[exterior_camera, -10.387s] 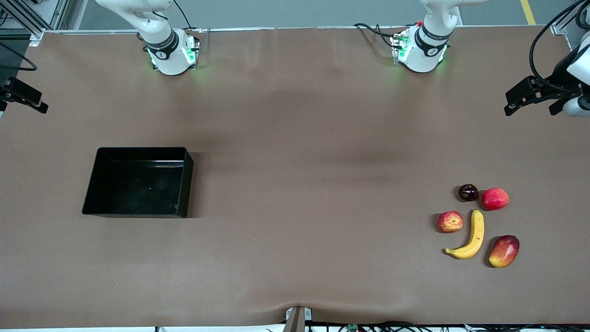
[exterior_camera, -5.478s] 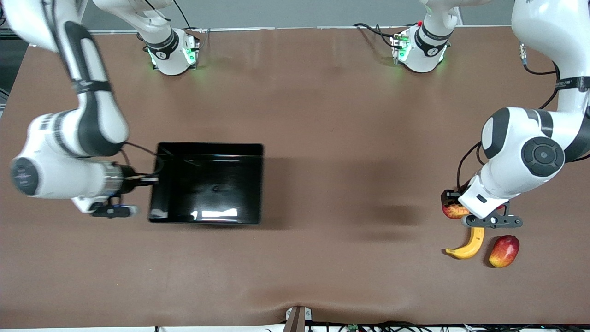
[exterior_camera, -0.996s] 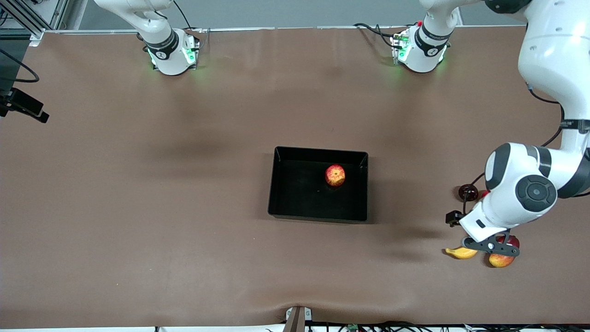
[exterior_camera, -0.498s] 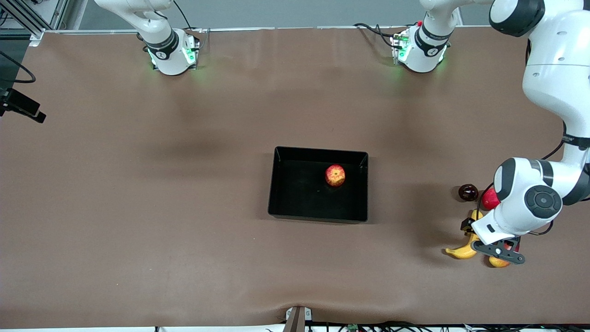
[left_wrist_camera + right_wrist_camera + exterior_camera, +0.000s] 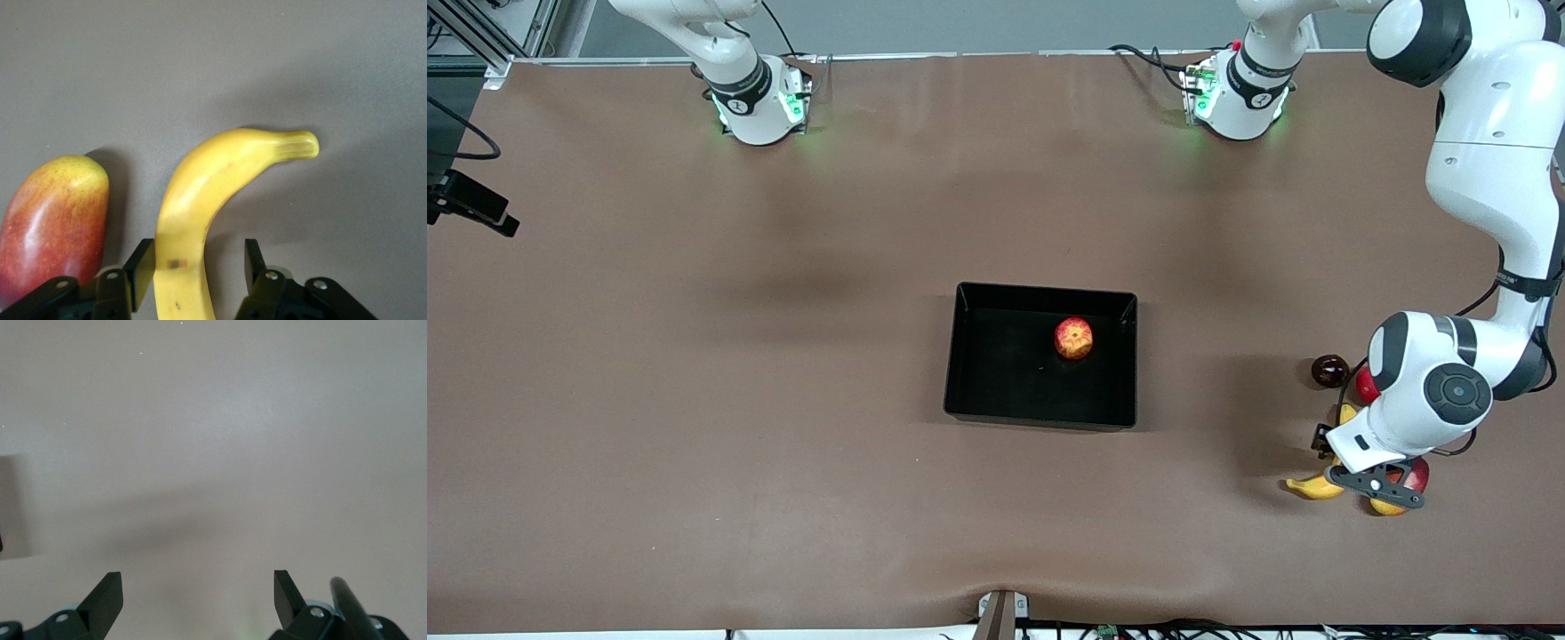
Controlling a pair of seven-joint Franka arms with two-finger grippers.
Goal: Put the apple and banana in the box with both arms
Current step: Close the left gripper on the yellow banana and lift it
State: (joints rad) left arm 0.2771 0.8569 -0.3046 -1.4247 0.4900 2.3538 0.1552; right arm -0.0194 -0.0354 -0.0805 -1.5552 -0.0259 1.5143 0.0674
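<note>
The apple (image 5: 1073,338) already sits in the box (image 5: 960,356) at mid-table. The left gripper (image 5: 199,265) is down over the banana (image 5: 200,193) near the table's left-arm end, fingers spread either side of it, not yet pinching, with a mango (image 5: 50,220) just beside one finger. The right gripper (image 5: 198,590) waits spread apart over bare table. Open tabletop lies between banana and box.
</note>
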